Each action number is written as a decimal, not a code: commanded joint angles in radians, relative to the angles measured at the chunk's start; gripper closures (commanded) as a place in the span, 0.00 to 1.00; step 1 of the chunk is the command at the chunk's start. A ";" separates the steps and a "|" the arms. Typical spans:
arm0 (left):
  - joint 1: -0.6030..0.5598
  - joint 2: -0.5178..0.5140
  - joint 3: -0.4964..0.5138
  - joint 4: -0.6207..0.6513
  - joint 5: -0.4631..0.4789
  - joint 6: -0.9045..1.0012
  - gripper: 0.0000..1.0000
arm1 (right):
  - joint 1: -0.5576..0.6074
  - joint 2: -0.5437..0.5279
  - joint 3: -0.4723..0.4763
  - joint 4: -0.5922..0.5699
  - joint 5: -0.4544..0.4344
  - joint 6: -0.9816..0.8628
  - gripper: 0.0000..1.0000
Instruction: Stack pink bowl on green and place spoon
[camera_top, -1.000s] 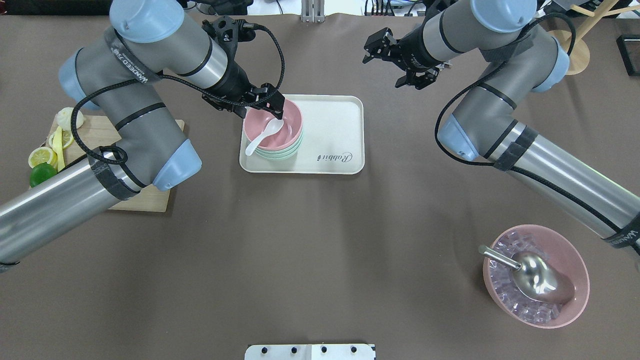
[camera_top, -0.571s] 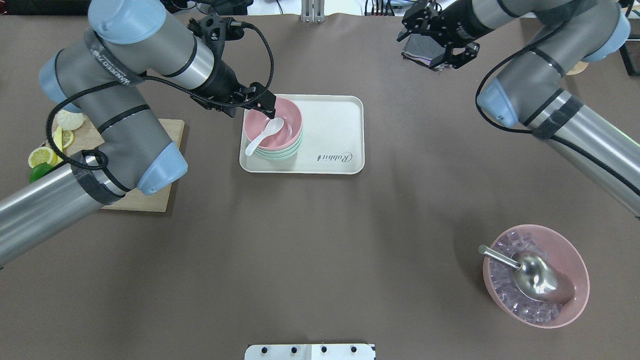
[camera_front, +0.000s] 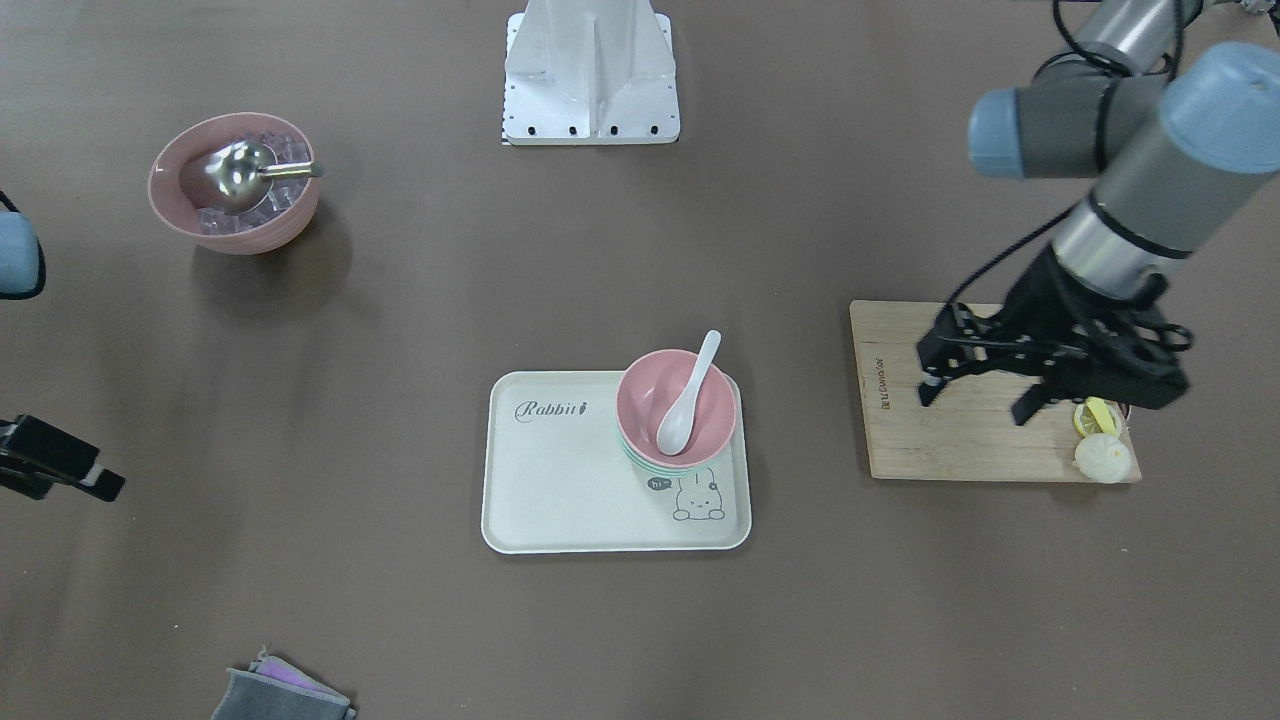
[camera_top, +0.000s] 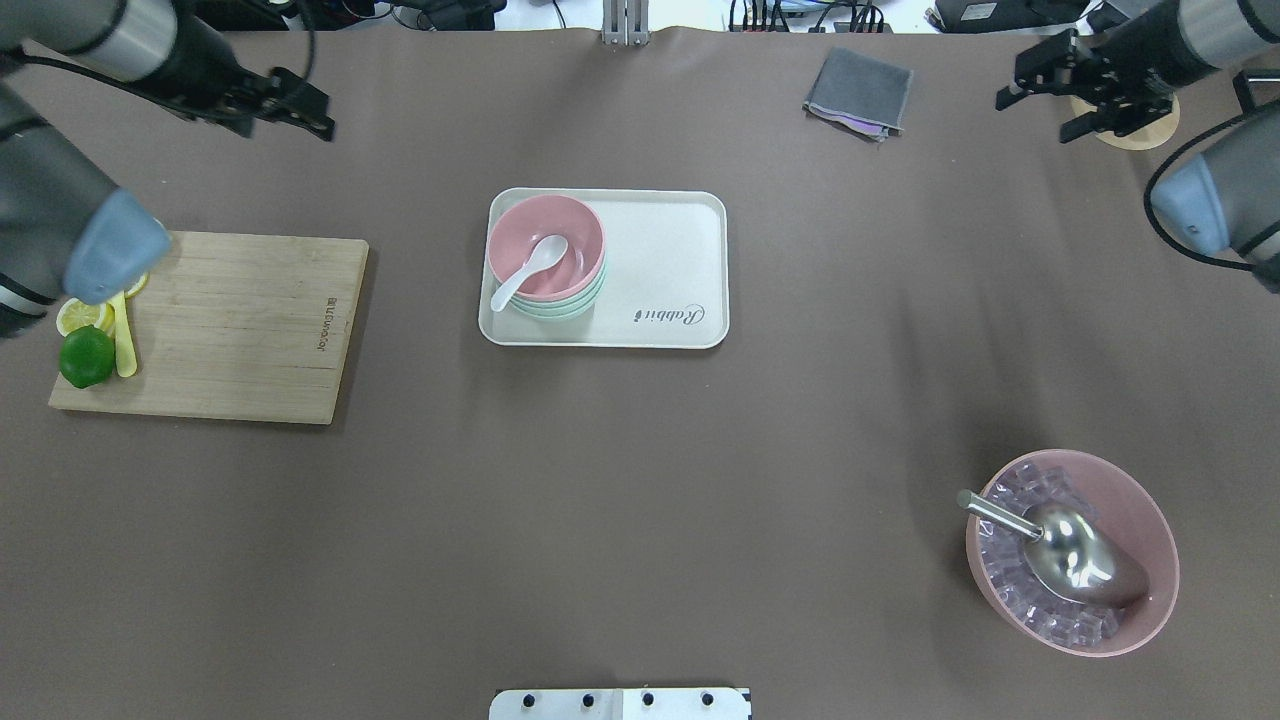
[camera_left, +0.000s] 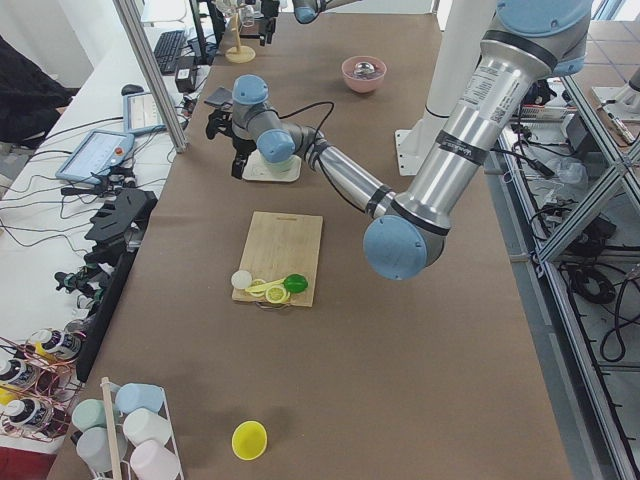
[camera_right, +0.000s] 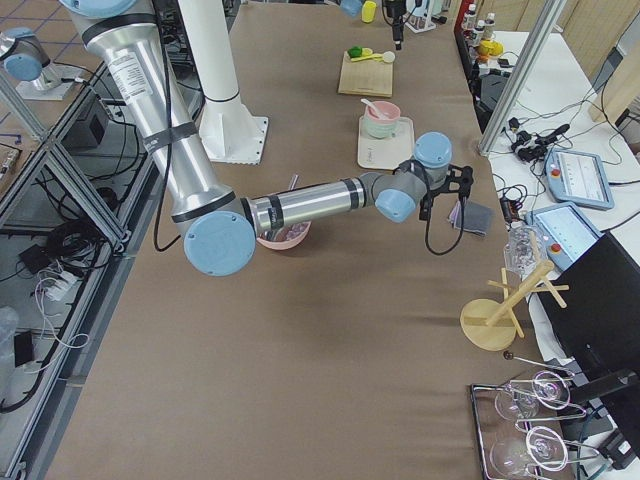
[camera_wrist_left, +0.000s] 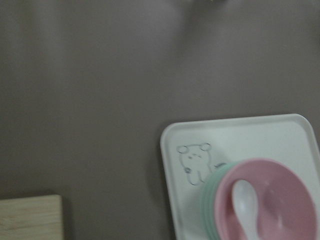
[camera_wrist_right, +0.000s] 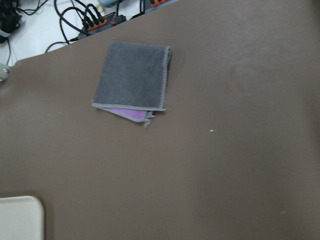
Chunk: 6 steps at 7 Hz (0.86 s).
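Note:
A pink bowl (camera_top: 560, 235) sits nested on a stack of green bowls (camera_top: 560, 306) at the left end of a cream tray (camera_top: 665, 270). A white spoon (camera_top: 530, 270) lies in the pink bowl with its handle over the rim. The front view shows the bowl (camera_front: 700, 420), spoon (camera_front: 688, 392) and tray (camera_front: 560, 480). So does the left wrist view: pink bowl (camera_wrist_left: 285, 200), spoon (camera_wrist_left: 245, 205). My left gripper (camera_top: 318, 112) (camera_front: 972, 400) is open and empty, far left of the tray. My right gripper (camera_top: 1032, 118) is open and empty at the far right.
A wooden cutting board (camera_top: 230, 325) with lime (camera_top: 86, 356) and lemon slices lies left of the tray. A large pink bowl (camera_top: 1150, 520) with ice and a metal scoop (camera_top: 1075, 555) stands front right. A grey cloth (camera_top: 858, 92) (camera_wrist_right: 132, 75) lies at the back.
My left gripper has drawn away from the pink bowl to the far left. My right arm has swung out to the far right. The spoon and bowls have not moved.

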 joint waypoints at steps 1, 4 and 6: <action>-0.179 0.041 0.017 0.231 0.039 0.449 0.02 | 0.036 -0.049 0.002 -0.210 -0.090 -0.347 0.00; -0.210 0.190 0.069 0.145 0.037 0.389 0.02 | 0.115 -0.068 -0.003 -0.505 -0.199 -0.770 0.00; -0.226 0.209 0.066 0.148 0.036 0.400 0.02 | 0.218 -0.068 -0.007 -0.630 -0.189 -0.922 0.00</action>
